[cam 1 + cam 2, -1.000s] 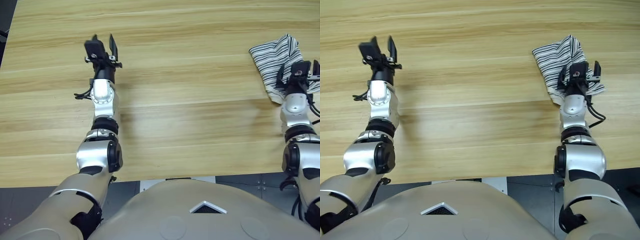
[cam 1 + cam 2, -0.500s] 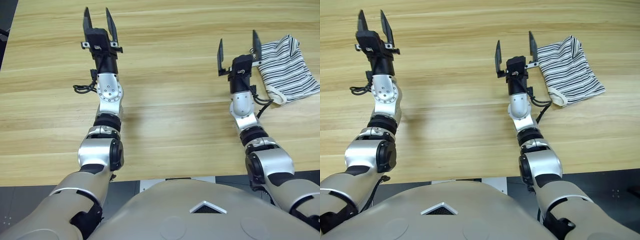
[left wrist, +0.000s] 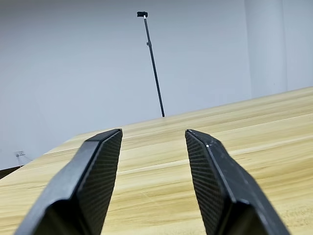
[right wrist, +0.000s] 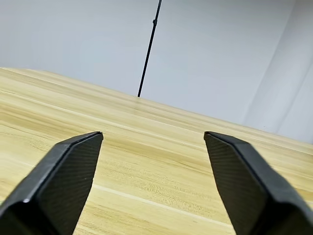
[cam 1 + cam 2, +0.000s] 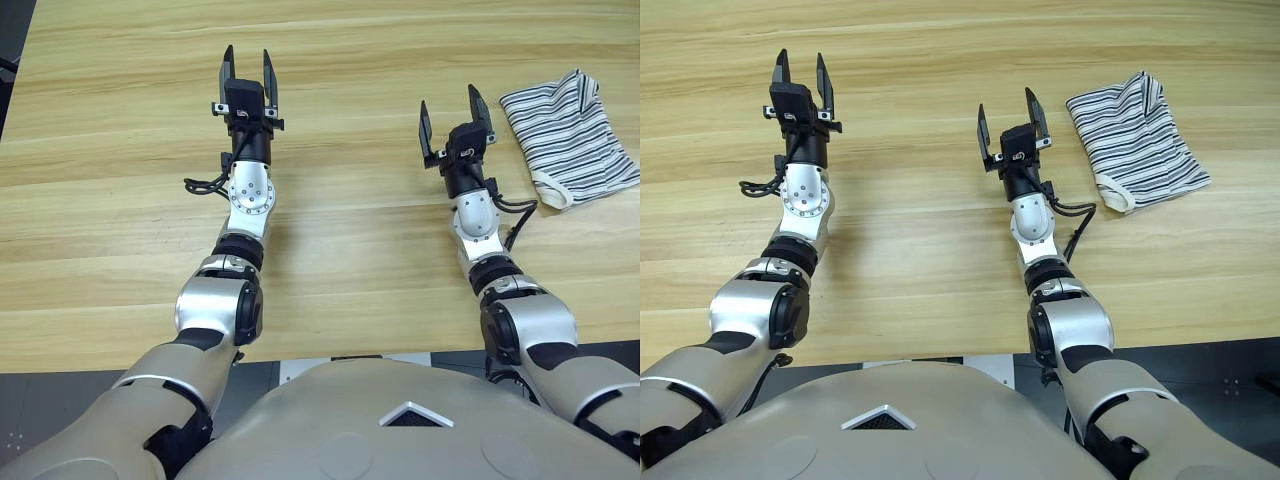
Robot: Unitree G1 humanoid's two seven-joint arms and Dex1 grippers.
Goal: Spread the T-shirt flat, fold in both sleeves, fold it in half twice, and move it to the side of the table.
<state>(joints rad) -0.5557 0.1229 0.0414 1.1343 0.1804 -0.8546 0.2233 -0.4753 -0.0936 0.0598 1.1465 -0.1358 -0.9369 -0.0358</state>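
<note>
Left eye view: striped T-shirt (image 5: 568, 135) lies as folded bundle far right on desk (image 5: 350, 50), near right jaws, untouched; well apart from left jaws. Right jaws wide, left jaws parted less, both empty over bare wood. Judgement: folding and move-aside look done; next calls for arms drawing clear, no grasp.

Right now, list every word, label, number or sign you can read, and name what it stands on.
None: no word, number or sign is readable.
The T-shirt shows stripes only.
The table shows wood grain only.
The left gripper and right gripper bear nothing legible.
</note>
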